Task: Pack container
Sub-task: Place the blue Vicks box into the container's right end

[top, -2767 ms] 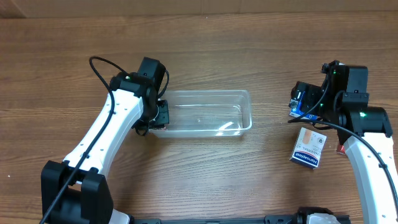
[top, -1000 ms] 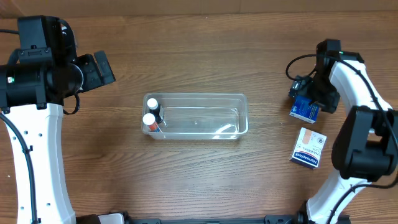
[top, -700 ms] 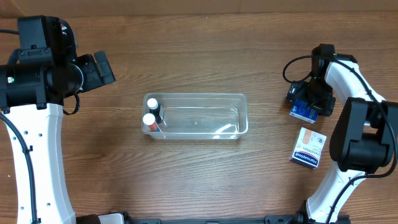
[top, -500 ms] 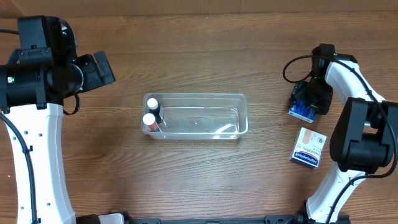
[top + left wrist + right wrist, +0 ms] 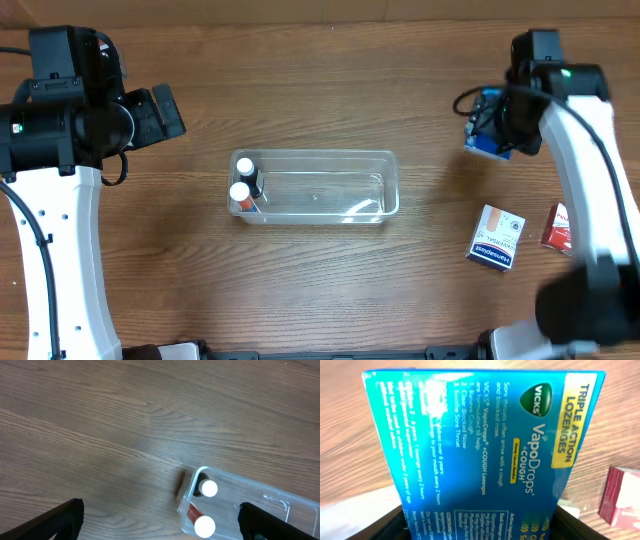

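The blue box (image 5: 487,136) rose; container (image 5: 330,154) holds bottles (image 5: 240,191) (two).

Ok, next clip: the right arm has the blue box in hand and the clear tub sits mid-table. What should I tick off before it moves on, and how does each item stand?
1. Is the blue Vicks box in the right gripper: ok, the wrist view shows it held.
2. Firmness of that grip: cannot tell, contact is hidden behind the box.
3. Room in the container: ok, two white-capped bottles stand at its left end and the rest is bare.
4. Is the left gripper out of the way: ok, it is open, holds nothing and sits off to the container's left.
5. Everything packed: not ok, the Hansaplast box and a red box lie on the table.
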Available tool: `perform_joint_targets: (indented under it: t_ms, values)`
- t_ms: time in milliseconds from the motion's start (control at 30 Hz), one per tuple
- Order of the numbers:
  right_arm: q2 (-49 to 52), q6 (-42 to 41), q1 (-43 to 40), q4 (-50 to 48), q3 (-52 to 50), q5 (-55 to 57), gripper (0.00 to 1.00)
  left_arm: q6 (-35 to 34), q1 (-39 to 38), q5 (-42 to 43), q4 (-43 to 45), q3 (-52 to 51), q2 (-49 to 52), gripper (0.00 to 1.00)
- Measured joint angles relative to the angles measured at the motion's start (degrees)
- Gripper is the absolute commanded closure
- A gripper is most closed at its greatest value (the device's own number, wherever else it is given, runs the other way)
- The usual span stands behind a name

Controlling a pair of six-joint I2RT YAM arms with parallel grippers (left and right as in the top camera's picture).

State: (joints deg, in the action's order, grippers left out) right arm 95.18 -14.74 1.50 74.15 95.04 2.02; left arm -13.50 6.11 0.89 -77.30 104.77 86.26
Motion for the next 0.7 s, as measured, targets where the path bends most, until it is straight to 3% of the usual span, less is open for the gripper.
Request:
perform_joint_targets:
  t_ms: [133,367,700]
  values:
    - [-10.12,-1.55,12.98,4.33,0.59,-0.92,0.32,0.20,0.00,0.00,-0.07,0.00,0.00,0.00]
    - [-5.57,-6.03,28.72,-5.05,-6.93,-1.88,0.32,0.20,0.00,0.00,-0.50,0.00,0.00,0.00]
    - [9.73,-6.25,29.53,-9.70,-10.32,-1.64,0.31,0.20,0.00,0.00,-0.70,0.00,0.00,0.00]
